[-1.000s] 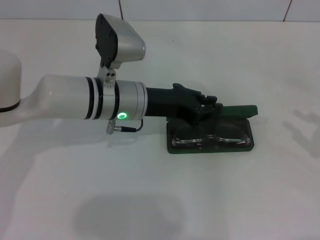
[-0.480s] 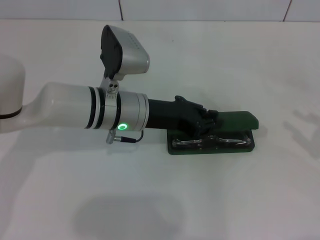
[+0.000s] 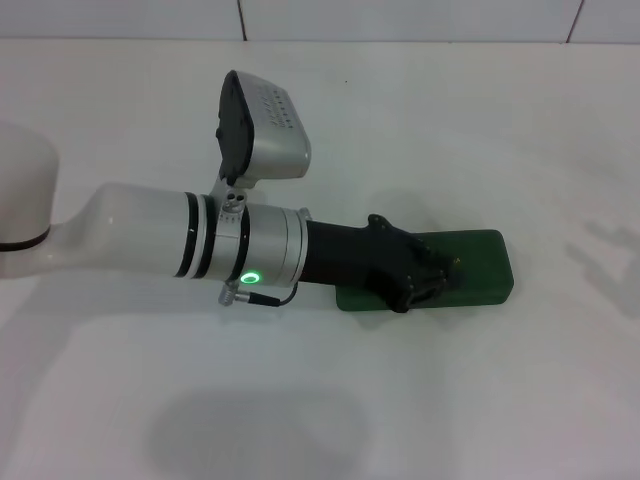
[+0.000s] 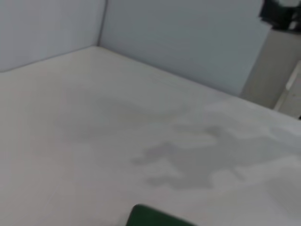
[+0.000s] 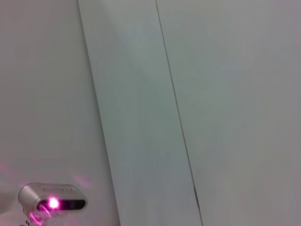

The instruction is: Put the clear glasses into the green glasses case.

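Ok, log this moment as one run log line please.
left pincer: on lid | green glasses case: lid down | clear glasses: not visible | right arm: out of view

One green glasses case (image 3: pixel 470 268) lay shut under the single left end effector (image 3: pixel 428 281), on one white bench (image 3: pixel 480 120).

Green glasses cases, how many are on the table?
1. The green glasses case lies shut on the white table, right of centre, with the left gripper resting on its lid. Its corner also shows in the left wrist view.
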Motion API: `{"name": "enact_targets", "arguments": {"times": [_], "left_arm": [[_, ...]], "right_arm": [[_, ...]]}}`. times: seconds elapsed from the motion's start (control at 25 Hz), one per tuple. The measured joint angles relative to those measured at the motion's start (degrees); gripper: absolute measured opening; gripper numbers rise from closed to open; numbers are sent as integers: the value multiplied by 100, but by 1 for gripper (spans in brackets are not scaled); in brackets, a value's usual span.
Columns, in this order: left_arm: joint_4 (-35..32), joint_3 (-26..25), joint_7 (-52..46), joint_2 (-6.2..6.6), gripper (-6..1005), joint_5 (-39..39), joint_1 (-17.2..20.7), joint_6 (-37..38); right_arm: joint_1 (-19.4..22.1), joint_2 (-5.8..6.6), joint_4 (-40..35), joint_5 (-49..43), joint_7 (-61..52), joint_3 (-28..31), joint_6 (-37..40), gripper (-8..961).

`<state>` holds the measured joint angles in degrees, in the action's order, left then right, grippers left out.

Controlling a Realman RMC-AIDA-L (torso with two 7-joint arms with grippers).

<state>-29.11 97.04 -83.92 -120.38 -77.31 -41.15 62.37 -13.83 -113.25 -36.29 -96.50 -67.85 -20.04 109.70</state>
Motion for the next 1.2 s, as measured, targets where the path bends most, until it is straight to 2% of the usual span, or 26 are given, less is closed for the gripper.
{"name": "enact_targets", "arguments": {"times": [0.2,0.24,0.28,0.32,0.44,0.56,0.6,0.68,0.8,1.04,1.2], "left_arm": [[-463,-137,16,82,218,-7,219,505],[-591,-215,19,114,219,-81,296,632],[-862,-450,50,198,220,-374,494,966],[-862,-450,50,198,220,-374,494,966],[-1102,-1023,381,296,223,-730,841,1584],[-1095,-1859,1222,363,225,-798,1238,2488],[-1080,-2094,1366,376,269,-799,1327,2684],[-1063,-2594,1491,403,357,-816,1513,3090],[-1058,-3061,1312,457,478,-837,1683,3444],[-1056,-3171,1031,592,663,-1001,1769,3720],[-1064,-3175,957,631,764,-1204,1732,3764]], "right_arm": [[18,42,0,-184,-26,0,35,404],[-17,45,0,-315,-51,-3,37,405],[-60,47,0,-451,-77,-18,38,406],[-99,45,0,-570,-94,-37,38,406],[-258,-6,5,-903,-105,-212,28,408],[-434,-141,82,-1000,-39,-649,-14,410],[-486,-183,126,-1000,-10,-821,-53,411],[-641,-246,268,-977,62,-1181,-163,509],[-867,-262,578,-966,133,-1479,-289,655],[-1193,-287,747,-933,154,-1989,-452,868],[-1377,-293,847,-897,175,-2131,-459,868]]}}
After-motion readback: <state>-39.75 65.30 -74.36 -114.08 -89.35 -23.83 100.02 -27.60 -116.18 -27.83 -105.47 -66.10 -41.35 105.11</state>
